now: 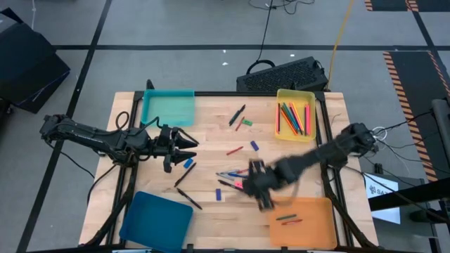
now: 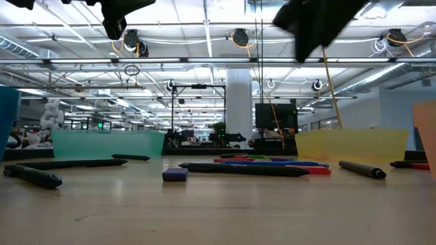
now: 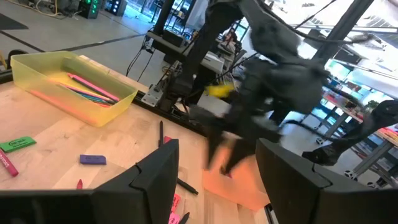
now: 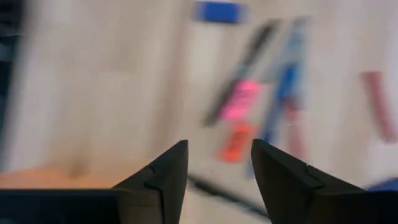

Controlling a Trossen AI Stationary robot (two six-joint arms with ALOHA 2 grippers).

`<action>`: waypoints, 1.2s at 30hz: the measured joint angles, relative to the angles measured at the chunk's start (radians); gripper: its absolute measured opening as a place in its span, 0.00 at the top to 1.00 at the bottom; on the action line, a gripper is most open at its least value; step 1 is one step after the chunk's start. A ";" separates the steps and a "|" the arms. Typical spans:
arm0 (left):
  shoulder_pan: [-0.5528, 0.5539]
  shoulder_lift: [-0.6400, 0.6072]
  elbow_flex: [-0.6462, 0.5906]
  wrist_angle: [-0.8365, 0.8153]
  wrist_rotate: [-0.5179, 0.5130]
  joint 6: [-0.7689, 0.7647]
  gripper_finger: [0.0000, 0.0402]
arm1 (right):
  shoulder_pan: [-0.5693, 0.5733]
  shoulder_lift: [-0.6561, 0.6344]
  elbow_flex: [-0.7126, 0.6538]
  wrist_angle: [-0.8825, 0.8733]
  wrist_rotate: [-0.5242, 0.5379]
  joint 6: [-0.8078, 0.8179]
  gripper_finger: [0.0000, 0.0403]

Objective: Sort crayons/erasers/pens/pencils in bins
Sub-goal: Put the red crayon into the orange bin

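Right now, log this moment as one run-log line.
left gripper: open, empty, beside teal bin | right gripper: open, empty, over pens mid-table | yellow bin: pencils | orange bin: two crayons | dark blue bin: empty

Left arm stretched in from the table's left edge, high and near level, wrist toward centre; left gripper [image 1: 188,146] over the left-middle of the table, fingers [image 3: 155,174] parted, nothing between them

Right arm angled in from the right edge, elbow high; right gripper [image 1: 259,188] pointing down over the lower centre, fingers [image 4: 168,171] spread and empty, image smeared
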 joint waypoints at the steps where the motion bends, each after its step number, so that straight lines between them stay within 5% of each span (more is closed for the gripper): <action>1: 0.000 0.000 0.000 0.000 0.000 0.000 0.46 | -0.042 0.008 0.000 0.003 0.001 -0.038 0.59; 12: 0.000 0.000 0.000 0.000 0.000 0.000 0.46 | -0.244 0.178 -0.001 0.049 -0.035 -0.423 0.67; 36: 0.000 0.000 0.000 -0.001 0.000 0.000 0.46 | -0.287 0.314 -0.105 0.131 -0.032 -0.473 0.91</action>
